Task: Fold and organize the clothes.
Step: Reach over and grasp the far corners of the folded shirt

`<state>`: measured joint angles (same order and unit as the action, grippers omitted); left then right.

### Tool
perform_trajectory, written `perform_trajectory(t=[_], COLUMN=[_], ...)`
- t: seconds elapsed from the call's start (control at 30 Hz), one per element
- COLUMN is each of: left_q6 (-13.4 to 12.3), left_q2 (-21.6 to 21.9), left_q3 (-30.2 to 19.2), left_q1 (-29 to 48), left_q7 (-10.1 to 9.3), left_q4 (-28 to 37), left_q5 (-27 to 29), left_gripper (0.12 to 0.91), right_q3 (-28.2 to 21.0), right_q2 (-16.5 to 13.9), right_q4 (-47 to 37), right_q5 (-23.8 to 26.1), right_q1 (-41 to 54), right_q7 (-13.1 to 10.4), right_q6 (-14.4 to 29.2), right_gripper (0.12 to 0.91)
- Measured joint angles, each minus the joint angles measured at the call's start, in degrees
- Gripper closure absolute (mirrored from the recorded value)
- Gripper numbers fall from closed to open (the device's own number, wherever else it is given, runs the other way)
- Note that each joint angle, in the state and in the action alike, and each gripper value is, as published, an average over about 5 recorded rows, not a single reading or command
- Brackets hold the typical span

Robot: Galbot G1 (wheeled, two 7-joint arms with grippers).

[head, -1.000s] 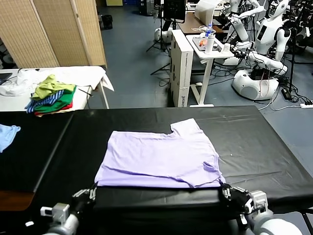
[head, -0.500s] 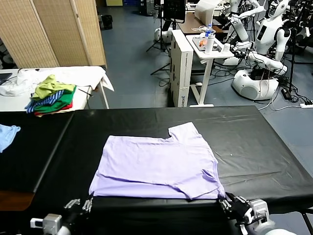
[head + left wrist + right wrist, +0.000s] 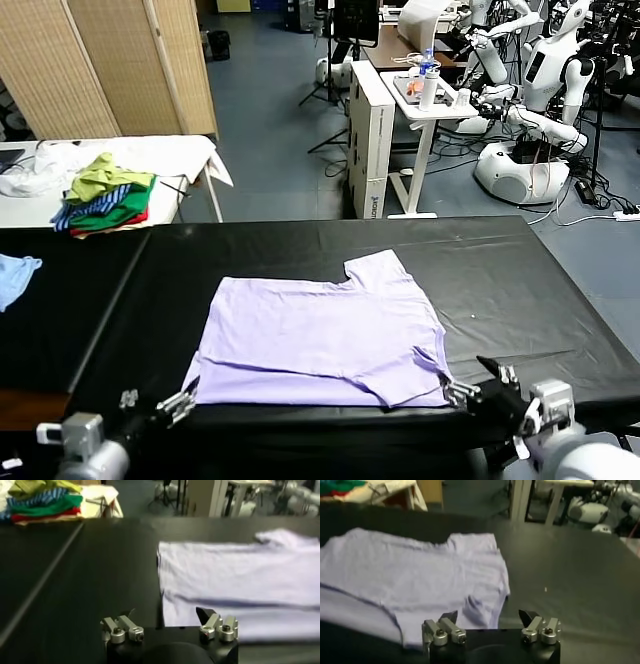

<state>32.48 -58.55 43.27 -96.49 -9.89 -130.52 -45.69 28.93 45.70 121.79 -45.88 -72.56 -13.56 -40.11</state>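
We see the lavender T-shirt (image 3: 322,338) lying folded flat on the black table (image 3: 520,280), near its front edge. Our left claw (image 3: 160,410) sits spread wide at the shirt's near left corner, our right claw (image 3: 480,385) spread wide at the near right corner; neither holds fabric.

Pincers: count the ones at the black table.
2, both open and empty: the left pincer off the T-shirt's near left corner, the right pincer off its near right corner.
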Motion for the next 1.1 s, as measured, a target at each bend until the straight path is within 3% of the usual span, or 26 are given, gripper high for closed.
perform_trajectory(t=[0.23,0.43,0.8,1.1], left_q6=[1.3,1.6,1.7,1.6], left_q2=[5.8,8.5,6.7,4.9], left_q3=[-4.6,-11.1,-24.7,-29.6], left_q1=[12.3,24.9,43.3,49.6], left_q7=[-1.48,-1.36,-0.48,0.23], left_q4=[7.4,16.6,32.3,39.4], left_q5=[-6.9,-9.0,-8.1,-5.5], left_gripper=[0.123,0.123,0.123,0.123], right_q3=[-11.5,-18.0,-23.6,-26.4], right_q2=[1.6,4.8,9.9,12.1], right_q4=[-12.1,-21.0,-31.3,-35.2], right_q5=[-1.0,-0.6,1.2,2.6], right_q1=[15.9,24.9,33.2,36.8], right_q7=[0.6,0.8,1.6,1.6], right_q6=[0.6,0.6,0.7,-0.1], right_gripper=[0.118,0.118,0.118,0.118])
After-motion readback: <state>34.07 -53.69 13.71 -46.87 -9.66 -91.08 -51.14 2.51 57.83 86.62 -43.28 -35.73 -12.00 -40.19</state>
